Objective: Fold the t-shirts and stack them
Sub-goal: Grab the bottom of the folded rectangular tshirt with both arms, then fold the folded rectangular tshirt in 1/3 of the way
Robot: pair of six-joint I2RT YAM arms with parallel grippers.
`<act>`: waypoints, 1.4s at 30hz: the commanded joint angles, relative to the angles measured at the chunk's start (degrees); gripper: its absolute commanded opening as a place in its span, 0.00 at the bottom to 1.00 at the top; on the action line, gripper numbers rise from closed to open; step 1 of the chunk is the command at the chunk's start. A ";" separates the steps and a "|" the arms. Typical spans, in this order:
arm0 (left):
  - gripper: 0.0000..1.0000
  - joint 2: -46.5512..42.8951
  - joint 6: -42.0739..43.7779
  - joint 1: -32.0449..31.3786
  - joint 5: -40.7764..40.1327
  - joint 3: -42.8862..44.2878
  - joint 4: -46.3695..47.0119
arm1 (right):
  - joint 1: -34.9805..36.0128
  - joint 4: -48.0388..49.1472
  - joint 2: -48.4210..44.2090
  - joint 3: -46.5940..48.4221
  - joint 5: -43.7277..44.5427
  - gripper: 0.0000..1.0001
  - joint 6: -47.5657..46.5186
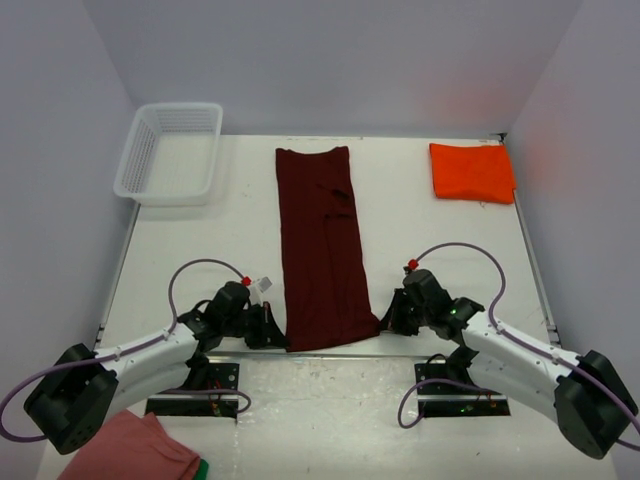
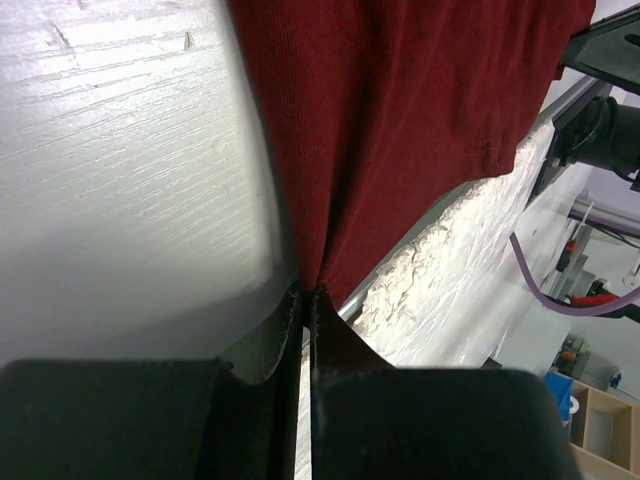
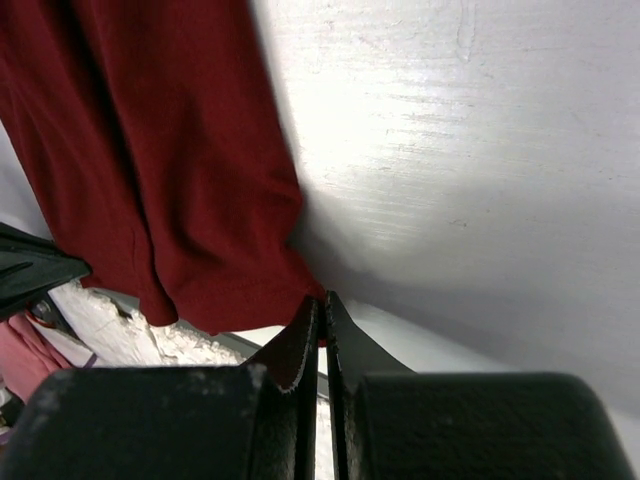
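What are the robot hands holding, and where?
Both pinch the maroon t-shirt: left gripper its near left corner, right gripper its near right corner.

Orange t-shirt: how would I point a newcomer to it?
Start at the white table and look to its far right corner. There lies the orange t-shirt, folded into a small rectangle. Unlike the long dark maroon t-shirt mid-table, it is bright and compact.

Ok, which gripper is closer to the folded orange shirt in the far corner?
Right. The right gripper pinches the near right corner of the maroon shirt, on the same side as the orange shirt; the left gripper pinches its near left corner, farther away.
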 commanded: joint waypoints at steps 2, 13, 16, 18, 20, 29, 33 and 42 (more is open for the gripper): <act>0.00 -1.09 1.52 -0.24 0.42 -0.86 -3.75 | 0.21 -2.78 1.12 1.92 5.06 0.00 0.56; 0.00 -0.92 7.23 -0.67 -0.01 5.99 -6.91 | 4.17 -2.68 3.31 7.00 3.38 0.00 -3.39; 0.00 -1.18 9.25 -0.68 -3.00 10.03 -10.34 | 4.61 -5.23 4.36 9.82 4.87 0.00 -4.27; 0.00 -0.57 10.05 -0.59 -5.55 13.62 -12.79 | 4.61 -7.77 7.08 13.78 6.45 0.00 -5.67; 0.00 0.22 10.40 -0.68 -7.04 16.79 -13.16 | 4.61 -8.92 10.24 18.16 7.51 0.00 -7.25; 0.00 14.36 15.84 9.86 -6.52 27.60 -11.05 | 2.07 -13.14 29.22 39.26 11.91 0.00 -14.45; 0.00 20.25 20.15 13.74 -7.22 34.11 -12.63 | -0.83 -14.29 36.62 46.91 11.39 0.00 -17.19; 0.00 33.08 22.44 16.99 -7.31 46.77 -13.77 | -8.66 -17.45 48.92 62.81 7.35 0.00 -24.04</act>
